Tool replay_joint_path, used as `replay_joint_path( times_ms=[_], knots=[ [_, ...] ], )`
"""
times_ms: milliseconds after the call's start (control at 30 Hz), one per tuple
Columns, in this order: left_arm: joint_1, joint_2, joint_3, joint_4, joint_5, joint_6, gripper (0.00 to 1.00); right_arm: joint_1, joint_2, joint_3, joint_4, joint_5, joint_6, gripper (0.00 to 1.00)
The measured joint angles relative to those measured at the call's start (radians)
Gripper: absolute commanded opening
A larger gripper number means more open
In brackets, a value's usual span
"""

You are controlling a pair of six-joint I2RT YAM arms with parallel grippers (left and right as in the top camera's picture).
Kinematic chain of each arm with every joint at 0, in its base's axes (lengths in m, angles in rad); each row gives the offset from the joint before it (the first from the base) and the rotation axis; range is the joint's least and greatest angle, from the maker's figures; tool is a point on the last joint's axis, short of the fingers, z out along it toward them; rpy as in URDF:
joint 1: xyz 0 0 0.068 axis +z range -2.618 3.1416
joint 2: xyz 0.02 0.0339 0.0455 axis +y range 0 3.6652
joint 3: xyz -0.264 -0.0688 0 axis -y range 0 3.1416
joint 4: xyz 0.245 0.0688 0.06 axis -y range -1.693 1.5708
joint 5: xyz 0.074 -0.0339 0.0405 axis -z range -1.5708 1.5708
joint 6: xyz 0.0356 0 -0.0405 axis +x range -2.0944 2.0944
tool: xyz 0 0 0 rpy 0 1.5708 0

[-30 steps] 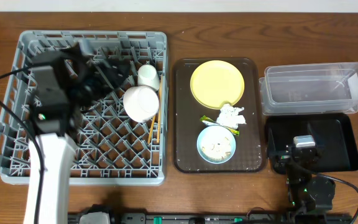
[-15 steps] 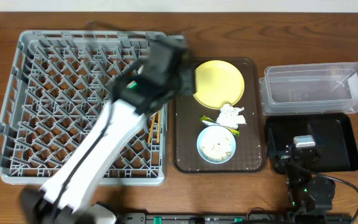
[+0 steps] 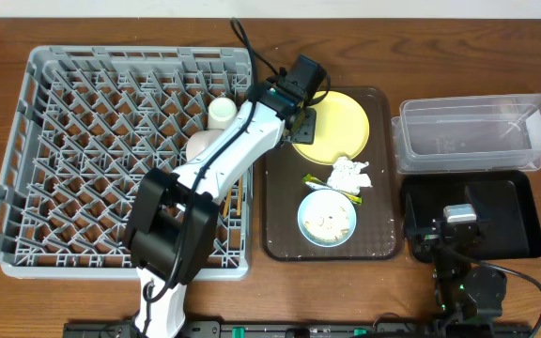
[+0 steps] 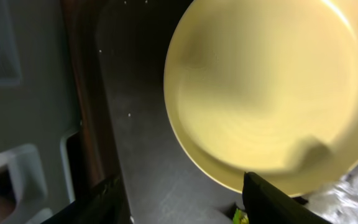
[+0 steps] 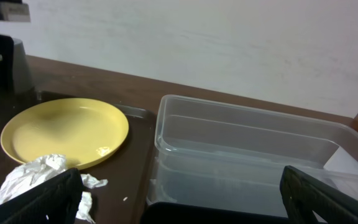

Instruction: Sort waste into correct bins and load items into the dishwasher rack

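Left claw (image 3: pixel 300 122), jaws apart and empty, hovers over the left rim of the yellow plate (image 3: pixel 338 117), far nearer it than the wide-open right claw (image 5: pixel 185 196).

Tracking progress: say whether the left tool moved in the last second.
Yes: left tool swung right, off the large grey plastic rack, to the round yellow plate.
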Motion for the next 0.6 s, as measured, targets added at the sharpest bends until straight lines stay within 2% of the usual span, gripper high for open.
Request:
replay_joint_path(
  times_ms=[200,367,600],
  knots=[
    [0.0,0.006,0.0,0.021,0.0,0.0,0.65,0.0,0.0,0.0,0.0,0.0,0.0,0.99],
    [0.0,0.006,0.0,0.021,0.0,0.002,0.75,0.0,0.0,0.0,0.0,0.0,0.0,0.99],
    [0.002,-0.014,0.0,-0.029,0.0,0.0,0.8,0.0,0.0,0.0,0.0,0.0,0.0,0.99]
  ],
)
